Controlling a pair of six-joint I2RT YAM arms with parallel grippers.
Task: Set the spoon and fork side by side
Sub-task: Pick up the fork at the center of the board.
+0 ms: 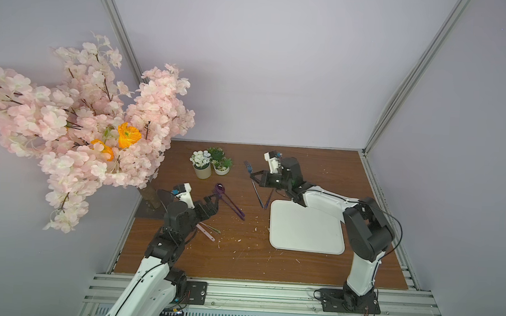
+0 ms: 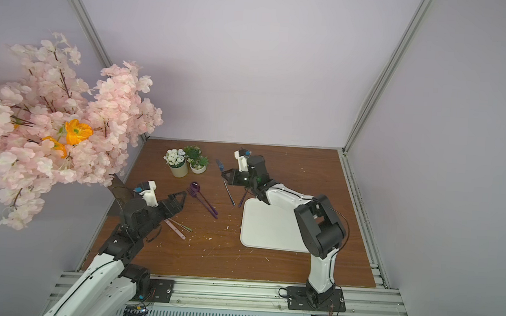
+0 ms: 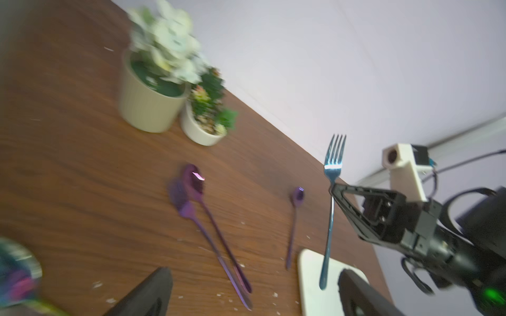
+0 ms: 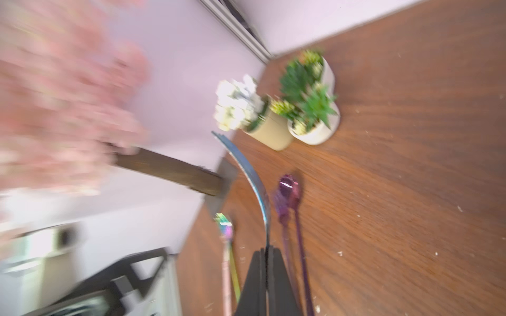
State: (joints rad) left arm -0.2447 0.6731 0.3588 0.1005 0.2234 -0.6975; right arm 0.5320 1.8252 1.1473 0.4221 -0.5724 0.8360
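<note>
A: Surface?
B: Brown wood-grain table (image 1: 329, 268), pale flecks scattered across it. Lilac walls on three sides, aluminium posts in the far corners, and a metal rail along the near edge carrying both arm bases.

A: Fixtures?
B: A pink blossom tree (image 1: 82, 124) overhangs the left edge. At the back, a beige pot (image 1: 202, 171) of white flowers sits just beside a white pot (image 1: 221, 170) of succulents. A white tray (image 1: 304, 228) lies flat on the right half.

A: Right gripper (image 1: 252, 176)?
B: Jaws closed on the blue fork (image 3: 332, 164) just below its head. The fork is tilted, tines toward the back wall and handle end near the tray's far corner. Cannot tell whether it touches down.

A: Left gripper (image 1: 215, 204)?
B: Jaws spread wide, holding nothing, raised by the purple pair.

A: The pair?
B: Purple spoon (image 3: 193, 179) and purple fork (image 3: 186, 212) lie side by side mid-table. A small purple spoon (image 3: 297, 195) lies alone just beside the tray, near the blue fork's handle.
</note>
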